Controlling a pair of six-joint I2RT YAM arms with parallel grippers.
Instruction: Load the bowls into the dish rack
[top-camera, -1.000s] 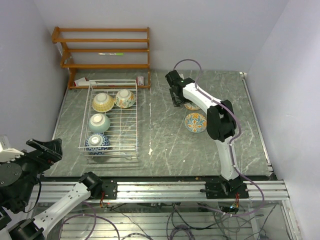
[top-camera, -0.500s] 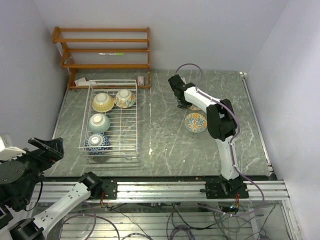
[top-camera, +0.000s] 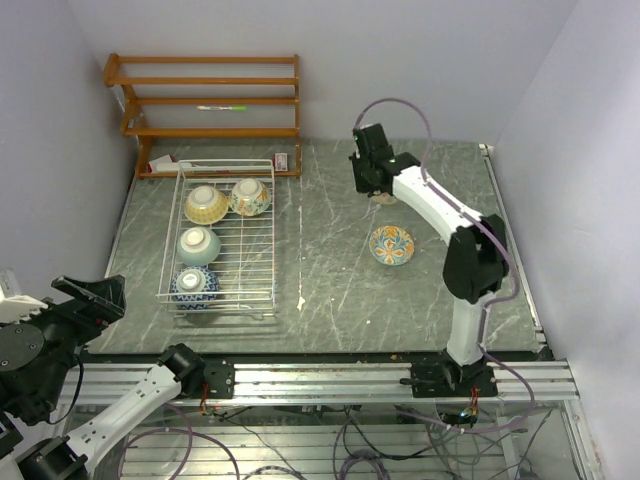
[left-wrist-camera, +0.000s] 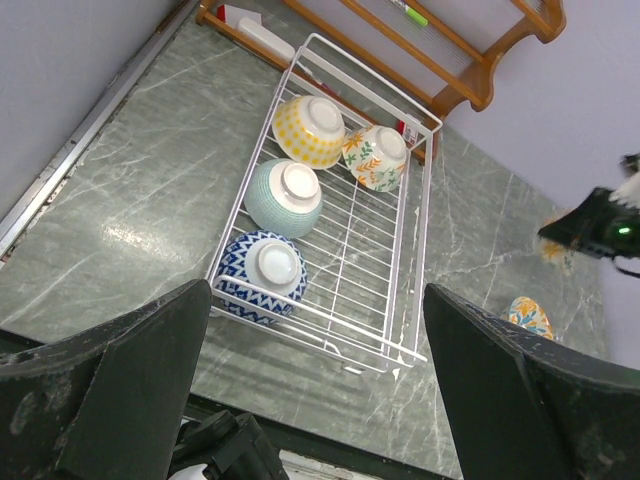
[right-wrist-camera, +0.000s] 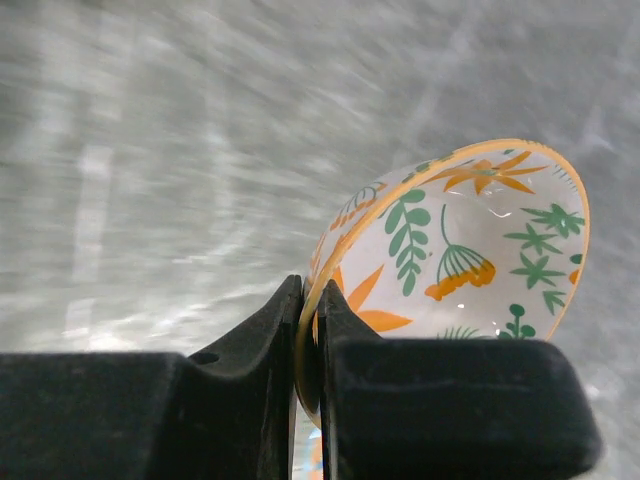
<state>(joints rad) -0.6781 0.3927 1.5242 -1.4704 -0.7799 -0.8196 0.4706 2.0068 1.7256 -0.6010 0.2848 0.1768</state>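
- The right arm reaches far out over the grey-green marble table (top-camera: 330, 290), its forearm stretched toward the back wall and its wrist turned downward.
- The right gripper (right-wrist-camera: 310, 330) has its jaws pinched on the rim of a white ceramic bowl with orange flowers and green leaves (right-wrist-camera: 450, 250). One finger is inside the rim and one outside, and the bowl is tilted on edge.
- From above, this held bowl (top-camera: 384, 197) hangs under the right gripper (top-camera: 372, 180), well apart from the white wire dish rack (top-camera: 273, 230). Whether it touches the table cannot be told.
- An orange and blue patterned bowl (top-camera: 391, 244) sits upright on the table, near the held one.
- The left arm is folded low at the near left corner. The left gripper (left-wrist-camera: 315, 300) has its jaws spread wide and holds nothing.
- Four bowls lie upside down in the rack (left-wrist-camera: 360, 250):
  - a yellow checked bowl (left-wrist-camera: 308, 130)
  - a floral bowl (left-wrist-camera: 375, 158)
  - a mint green bowl (left-wrist-camera: 284, 196)
  - a blue zigzag bowl (left-wrist-camera: 260, 276)
- A brown wooden shelf (top-camera: 210, 100) stands behind the rack.
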